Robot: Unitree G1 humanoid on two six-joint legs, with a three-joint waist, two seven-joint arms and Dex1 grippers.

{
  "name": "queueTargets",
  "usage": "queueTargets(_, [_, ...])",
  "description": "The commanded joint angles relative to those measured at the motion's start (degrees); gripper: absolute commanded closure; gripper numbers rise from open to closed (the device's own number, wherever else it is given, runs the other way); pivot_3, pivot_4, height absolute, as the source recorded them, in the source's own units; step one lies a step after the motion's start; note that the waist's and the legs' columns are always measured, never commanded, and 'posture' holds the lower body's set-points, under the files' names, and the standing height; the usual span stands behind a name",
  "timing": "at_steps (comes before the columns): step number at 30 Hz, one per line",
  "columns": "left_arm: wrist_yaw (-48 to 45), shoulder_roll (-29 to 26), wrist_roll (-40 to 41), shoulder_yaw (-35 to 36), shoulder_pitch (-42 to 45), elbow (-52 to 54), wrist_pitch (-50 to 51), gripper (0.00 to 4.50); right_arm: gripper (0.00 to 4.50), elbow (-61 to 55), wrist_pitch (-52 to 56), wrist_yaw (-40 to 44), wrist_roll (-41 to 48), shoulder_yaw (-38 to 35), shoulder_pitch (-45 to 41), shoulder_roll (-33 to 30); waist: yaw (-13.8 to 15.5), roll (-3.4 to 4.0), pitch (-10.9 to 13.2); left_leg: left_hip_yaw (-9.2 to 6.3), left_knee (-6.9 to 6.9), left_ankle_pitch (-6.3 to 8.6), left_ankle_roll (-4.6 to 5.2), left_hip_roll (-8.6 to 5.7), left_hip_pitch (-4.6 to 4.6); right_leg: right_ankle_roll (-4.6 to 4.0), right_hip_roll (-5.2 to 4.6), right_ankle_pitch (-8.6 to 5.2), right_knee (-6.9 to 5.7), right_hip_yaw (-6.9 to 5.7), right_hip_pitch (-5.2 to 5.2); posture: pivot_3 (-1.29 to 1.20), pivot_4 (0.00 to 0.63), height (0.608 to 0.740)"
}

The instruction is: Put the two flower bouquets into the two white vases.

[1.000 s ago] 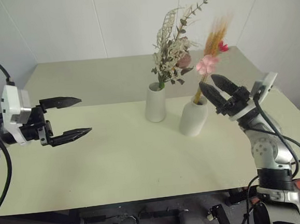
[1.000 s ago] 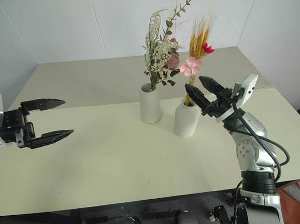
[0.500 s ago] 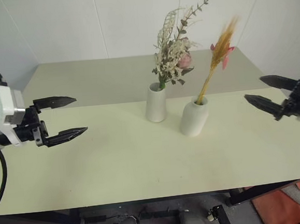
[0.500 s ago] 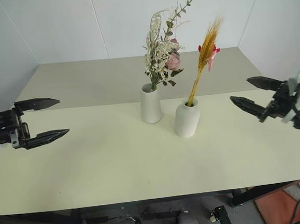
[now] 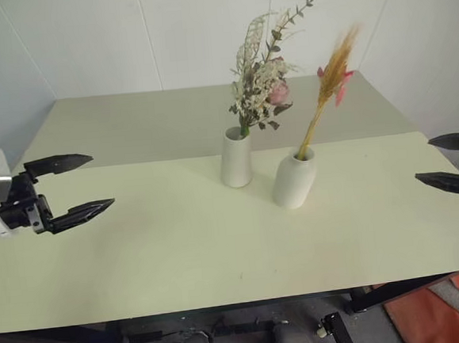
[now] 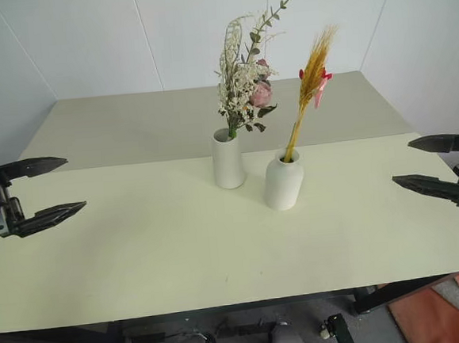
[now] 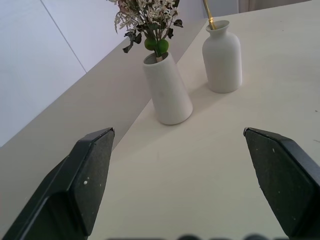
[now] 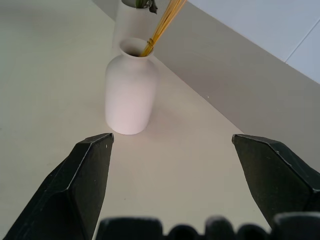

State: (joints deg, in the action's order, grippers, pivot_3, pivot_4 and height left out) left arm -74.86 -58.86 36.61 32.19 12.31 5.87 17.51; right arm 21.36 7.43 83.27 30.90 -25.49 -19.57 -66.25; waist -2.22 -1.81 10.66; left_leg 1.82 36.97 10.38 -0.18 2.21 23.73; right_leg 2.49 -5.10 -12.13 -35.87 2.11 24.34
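Left eye view: the rose bunch stands in the tapered vase mid-table, and the yellow stalk in the bottle vase just right of it. Left gripper at the left edge and right gripper at the right edge both gape wide, holding nothing.

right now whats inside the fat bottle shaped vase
The slim yellow-orange stalk stands in the bottle-shaped vase, leaning out of its neck. Its lower end is hidden by the vase wall.
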Motion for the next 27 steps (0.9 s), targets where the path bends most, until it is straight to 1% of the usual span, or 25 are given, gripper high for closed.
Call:
queueTargets(1, [-0.21,-1.73,0.56,2.88,-0.38,0.86,-0.58,0.0,0.04,0.58,-1.43,0.76,-0.51,-1.1,-1.49,-1.55,0.0,0.0,0.0,0.0,0.0,0.0,0.0,0.0,0.0,0.0,0.0,0.0,0.0,0.0,0.0,0.0,0.15,0.74])
queueTargets(9, [-0.45,-1.76,0.73,3.55,-1.49,1.02,-0.69,0.0,0.04,1.17,-2.55,1.57,-1.69,-0.81,-1.39,-1.31,-0.02,0.0,0.0,0.02,0.0,0.0,0.0,0.01,-0.01,-0.01,0.0,0.0,0.0,0.01,0.01,0.0,0.15,0.74])
queueTargets(27, [-1.57,-2.16,0.21,2.54,0.0,-0.82,-1.59,0.0,0.04,0.22,-3.25,1.27,-2.35,-2.21,0.98,-1.33,-0.03,0.0,0.0,0.04,0.0,0.0,0.0,0.01,-0.01,0.0,0.0,0.0,-0.02,0.01,0.01,0.0,0.15,0.74])
